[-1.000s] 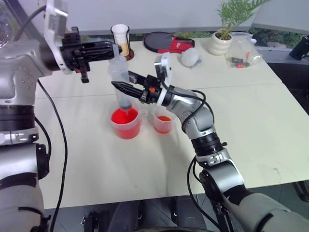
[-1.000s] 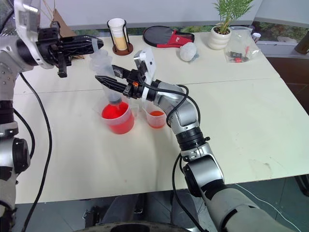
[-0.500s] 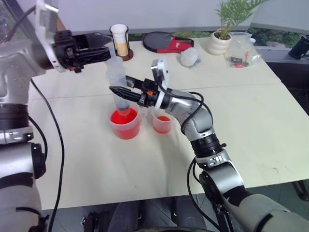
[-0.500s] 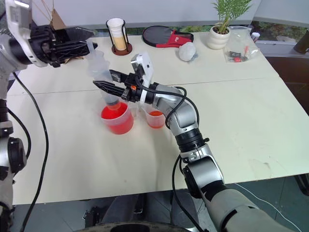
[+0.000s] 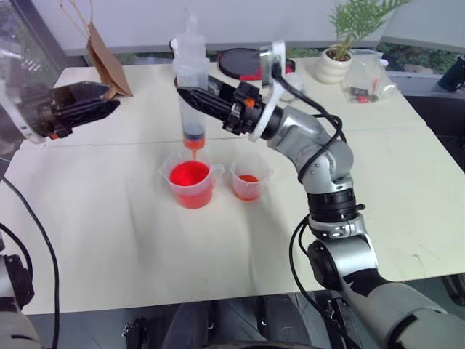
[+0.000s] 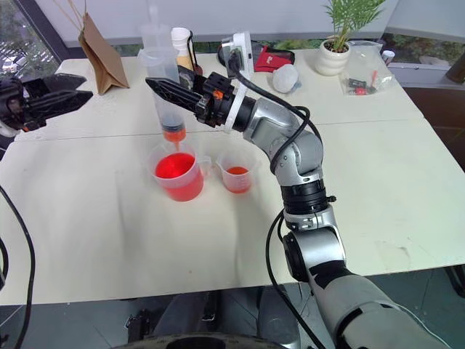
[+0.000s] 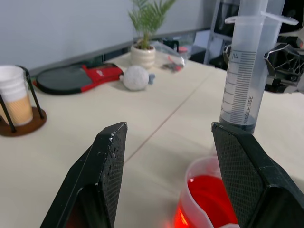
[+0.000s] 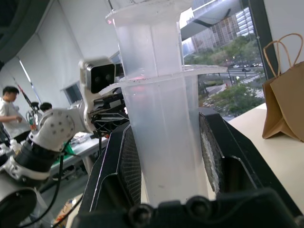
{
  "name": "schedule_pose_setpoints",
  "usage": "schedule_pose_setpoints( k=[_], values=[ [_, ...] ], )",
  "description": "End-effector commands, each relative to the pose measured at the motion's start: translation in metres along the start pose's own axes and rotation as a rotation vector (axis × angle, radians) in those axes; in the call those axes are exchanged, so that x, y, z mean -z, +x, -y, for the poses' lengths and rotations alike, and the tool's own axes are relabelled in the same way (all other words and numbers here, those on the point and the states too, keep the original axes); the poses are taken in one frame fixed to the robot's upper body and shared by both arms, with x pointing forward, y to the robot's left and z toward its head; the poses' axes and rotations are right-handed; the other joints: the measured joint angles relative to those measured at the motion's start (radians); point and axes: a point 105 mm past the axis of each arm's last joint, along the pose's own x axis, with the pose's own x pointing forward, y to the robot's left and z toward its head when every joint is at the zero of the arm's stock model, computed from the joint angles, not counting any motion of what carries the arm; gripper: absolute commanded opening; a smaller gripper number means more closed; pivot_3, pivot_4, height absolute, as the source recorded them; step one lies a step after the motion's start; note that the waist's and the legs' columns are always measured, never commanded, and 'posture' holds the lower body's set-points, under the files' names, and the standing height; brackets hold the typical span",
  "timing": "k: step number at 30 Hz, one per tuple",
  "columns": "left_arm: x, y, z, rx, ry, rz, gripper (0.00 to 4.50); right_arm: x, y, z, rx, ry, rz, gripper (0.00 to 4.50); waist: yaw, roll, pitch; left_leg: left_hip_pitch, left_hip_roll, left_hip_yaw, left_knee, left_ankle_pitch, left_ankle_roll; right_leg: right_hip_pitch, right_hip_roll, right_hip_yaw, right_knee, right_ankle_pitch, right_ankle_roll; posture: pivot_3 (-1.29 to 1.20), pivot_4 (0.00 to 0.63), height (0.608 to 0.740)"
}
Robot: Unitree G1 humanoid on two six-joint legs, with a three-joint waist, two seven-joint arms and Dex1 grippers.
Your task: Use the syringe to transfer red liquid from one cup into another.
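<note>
My right gripper (image 5: 190,98) is shut on the barrel of the syringe (image 5: 190,80) and holds it upright. Its orange tip hangs just above the larger handled cup (image 5: 190,183), which holds bright red liquid (image 5: 189,174). The dark plunger seal sits low in the barrel. The smaller cup (image 5: 247,182) stands just right of the larger one, with a little orange-red liquid in it. My left gripper (image 5: 109,98) is off to the left, clear of the syringe, and is open with nothing between its fingers (image 7: 107,156).
At the back of the table are a brown paper bag (image 5: 105,62), a paper-cup holder (image 6: 182,43), a red-and-black paddle case (image 7: 71,80), a white lump (image 6: 285,78), a potted plant (image 5: 333,65) and a plastic bag (image 5: 363,80).
My left gripper has let go of the plunger top, opened and drawn away to the left. My right gripper has lifted the syringe, so its tip is out of the larger cup.
</note>
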Motion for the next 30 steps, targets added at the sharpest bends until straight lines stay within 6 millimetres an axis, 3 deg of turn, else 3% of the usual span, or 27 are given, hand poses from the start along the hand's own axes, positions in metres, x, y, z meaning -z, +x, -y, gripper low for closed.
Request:
schedule_pose_setpoints(
  k=[1,5,12,20,30],
  values=[
    [-0.016,0.010,0.004,0.014,0.073,0.060,2.89,-0.040,0.000,-0.002,-0.002,-0.005,0.112,1.39,0.000,0.000,0.000,0.000,0.000,0.000,0.000,0.000,0.000,0.000,0.000,0.000,0.000,0.000,0.000,0.00,0.150,0.740],
    [-0.016,0.027,0.011,0.084,0.064,0.085,2.89,-0.052,-0.023,0.008,0.063,-0.087,0.068,1.39,0.003,0.000,0.000,0.000,0.000,0.000,0.000,0.000,0.000,0.000,0.000,0.000,0.000,0.000,0.000,0.00,0.150,0.740],
    [-0.021,0.062,0.020,0.218,0.063,0.113,2.89,-0.046,-0.070,0.018,0.164,-0.154,-0.059,1.39,0.002,0.000,0.000,0.000,-0.001,0.001,0.000,0.000,0.001,0.000,-0.001,0.000,0.000,0.000,0.000,0.00,0.150,0.740],
    [-0.043,0.105,0.031,0.341,0.124,0.185,2.89,-0.013,-0.083,0.020,0.236,-0.125,-0.098,1.39,-0.001,-0.001,0.000,0.000,0.000,0.002,0.000,0.000,0.001,0.000,0.000,0.000,0.000,0.000,0.000,0.00,0.150,0.740],
    [-0.053,0.155,0.048,0.444,0.219,0.217,2.89,-0.007,-0.086,0.023,0.251,-0.153,-0.120,1.39,0.002,-0.001,0.000,0.000,0.000,0.002,0.001,0.000,0.002,0.001,0.000,0.000,0.000,0.000,0.000,0.00,0.150,0.740]
  ],
)
